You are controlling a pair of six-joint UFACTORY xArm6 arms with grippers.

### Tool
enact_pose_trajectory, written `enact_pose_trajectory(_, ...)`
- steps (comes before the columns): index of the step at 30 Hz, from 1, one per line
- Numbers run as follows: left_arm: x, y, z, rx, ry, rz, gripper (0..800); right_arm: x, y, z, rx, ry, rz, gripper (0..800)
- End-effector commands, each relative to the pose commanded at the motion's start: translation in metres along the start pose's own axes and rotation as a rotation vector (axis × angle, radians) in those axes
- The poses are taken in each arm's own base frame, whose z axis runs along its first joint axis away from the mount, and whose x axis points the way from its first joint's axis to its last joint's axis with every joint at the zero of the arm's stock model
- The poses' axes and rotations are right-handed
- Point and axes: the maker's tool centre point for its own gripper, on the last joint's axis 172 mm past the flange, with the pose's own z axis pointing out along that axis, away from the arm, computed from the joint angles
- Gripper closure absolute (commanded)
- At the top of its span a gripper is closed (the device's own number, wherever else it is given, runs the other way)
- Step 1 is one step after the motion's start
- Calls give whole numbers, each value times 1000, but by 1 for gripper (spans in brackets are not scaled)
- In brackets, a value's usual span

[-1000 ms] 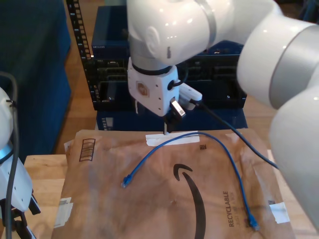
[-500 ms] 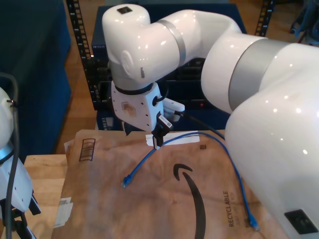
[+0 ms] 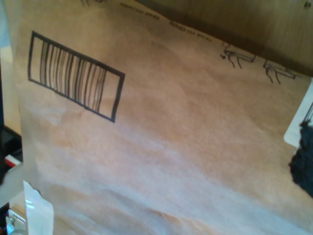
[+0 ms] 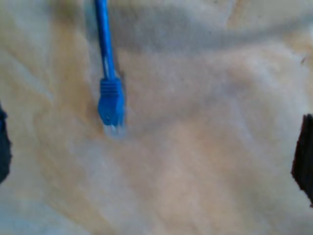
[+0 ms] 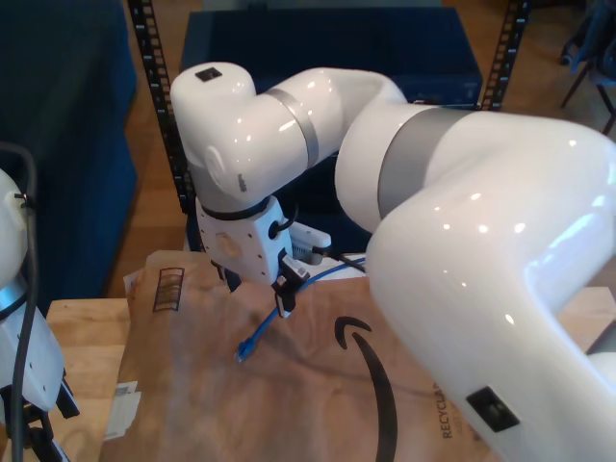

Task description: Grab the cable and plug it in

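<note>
The second wrist view looked close down on one end of the cable [image 4: 111, 105]. Its blue boot and clear plug lay flat on the brown paper mailer [image 4: 205, 147]. The cord ran off out of frame. My second gripper [image 4: 154, 152] hung above it with its dark fingers [image 4: 304, 164] released and spread wide to the frame's two edges. The plug sat between them, nearer one finger, and touched neither.

The exterior view gave the wider layout. The large white arm reached in from the exterior view's right, with my second gripper [image 5: 285, 296] pointing down just above the cable [image 5: 260, 332]. The free plug rested on the mailer [image 5: 318, 414] below the gripper, towards the exterior view's left. From there the cord rose towards the wrist and went out of sight behind it, and a short blue stretch showed again beyond. The arm's bulk covered the right half of the mailer, so the rest of the cord was hidden.

The first wrist view showed the printed barcode [image 3: 73, 76] on the mailer and a strip of pale tape [image 3: 36, 210]. Of my first gripper [image 3: 301, 164] I saw one dark, blurred shape, and I could not tell whether its fingers were spread or clenched.

In the exterior view the barcode [image 5: 168, 289] sat at the mailer's far left corner. The wooden desk [image 5: 82, 346] lay under the mailer, and a black rack post [image 5: 154, 87] stood behind. Another arm [image 5: 19, 366] stood at that view's left edge.
</note>
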Motion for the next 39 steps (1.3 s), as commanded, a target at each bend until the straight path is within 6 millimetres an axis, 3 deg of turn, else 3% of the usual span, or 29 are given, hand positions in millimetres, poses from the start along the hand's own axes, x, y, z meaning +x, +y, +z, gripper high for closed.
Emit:
enact_pose_trajectory(7,0,0,3,11,0,-1,0,0,-15,41,-5,-20,27,2)
enact_pose_trajectory(13,1,0,3,15,-1,-3,0,0,-9,69,-57,-28,27,7)
enact_pose_trajectory(19,1,0,4,17,-1,-3,0,-2,-6,76,-74,-31,28,29)
enact_pose_trajectory(23,1,0,3,15,-1,-3,0,-2,-4,78,-81,-34,30,135)
enact_pose_trajectory(30,1,-1,3,17,-1,-3,0,-4,3,89,-99,-37,29,145)
enact_pose_trajectory(39,1,-1,3,17,-1,-1,0,-5,5,102,-119,-49,66,411)
